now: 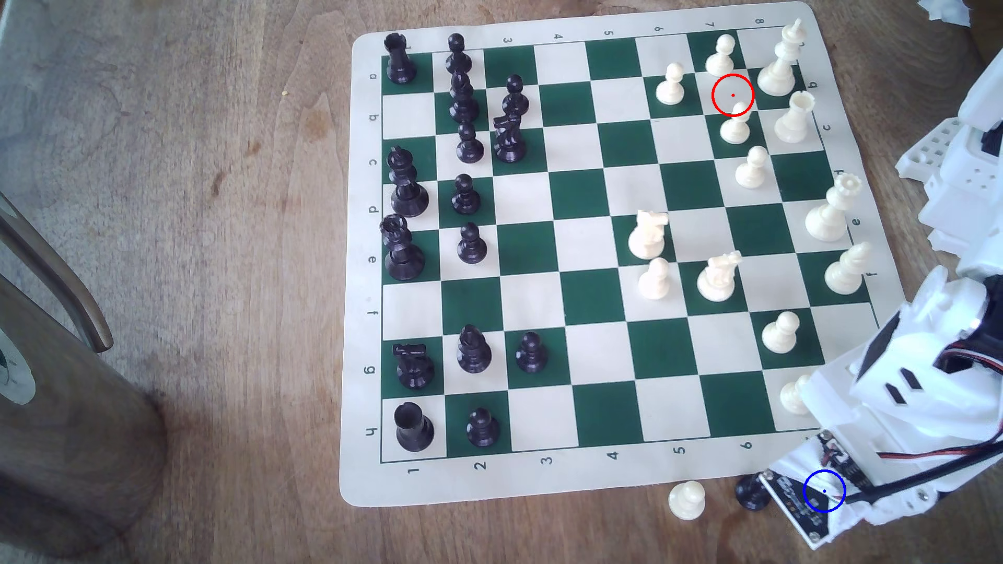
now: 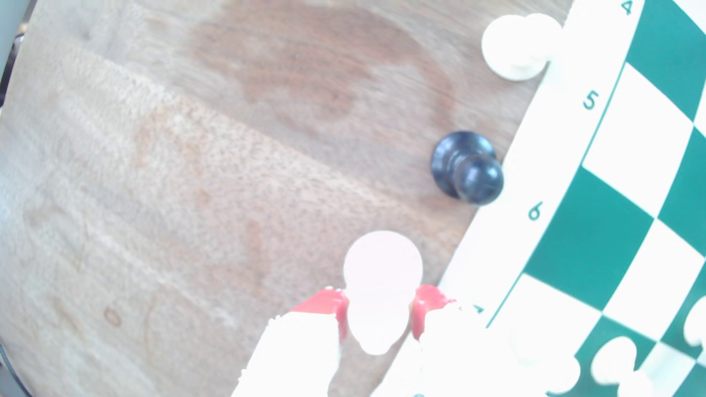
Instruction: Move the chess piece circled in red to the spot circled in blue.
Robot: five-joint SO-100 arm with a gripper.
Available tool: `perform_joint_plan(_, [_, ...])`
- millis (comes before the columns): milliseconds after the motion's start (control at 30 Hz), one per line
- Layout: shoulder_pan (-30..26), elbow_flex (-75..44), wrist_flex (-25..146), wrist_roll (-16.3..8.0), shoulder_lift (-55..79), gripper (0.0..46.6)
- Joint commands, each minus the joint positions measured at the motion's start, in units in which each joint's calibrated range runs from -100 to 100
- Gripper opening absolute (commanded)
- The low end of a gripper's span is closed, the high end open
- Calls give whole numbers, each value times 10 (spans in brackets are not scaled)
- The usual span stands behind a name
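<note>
My pincer (image 2: pixel 380 313) is clamped on the cream bishop (image 2: pixel 378 290), over bare wood; a black pawn (image 2: pixel 468 168) stands just ahead of it.

A brown wooden table (image 1: pixel 217 271) with visible grain and darker stains fills the scene. Light falls softly and evenly, brightest toward the exterior view's left. At the exterior view's left edge stands a dark rounded object (image 1: pixel 65 434) with a curved handle-like bar (image 1: pixel 59 276); its nature is unclear. Something white and crumpled (image 1: pixel 955 11) sits at the far right corner.
</note>
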Motion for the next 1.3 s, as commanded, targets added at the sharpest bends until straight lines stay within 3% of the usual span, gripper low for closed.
perform_joint_plan(0, [10,-7,-9,6,-15,2])
perform_joint_plan(300, [8,27,-9,7,-21,2])
perform_joint_plan(333, [7,28,-9,4,-23,32])
perform_joint_plan(400, [10,28,-9,3,-31,160])
perform_joint_plan(467, [11,31,-8,2,-38,222])
perform_joint_plan(533, [11,32,-7,1,-49,251])
perform_joint_plan(800, [38,20,25,7,-111,262])
perform_joint_plan(933, [83,-7,54,10,-169,258])
perform_joint_plan(1067, [178,-51,39,11,-232,260])
perform_joint_plan(1200, [308,-41,-10,24,-312,262])
perform_joint_plan(1267, [368,-9,-52,40,-362,226])
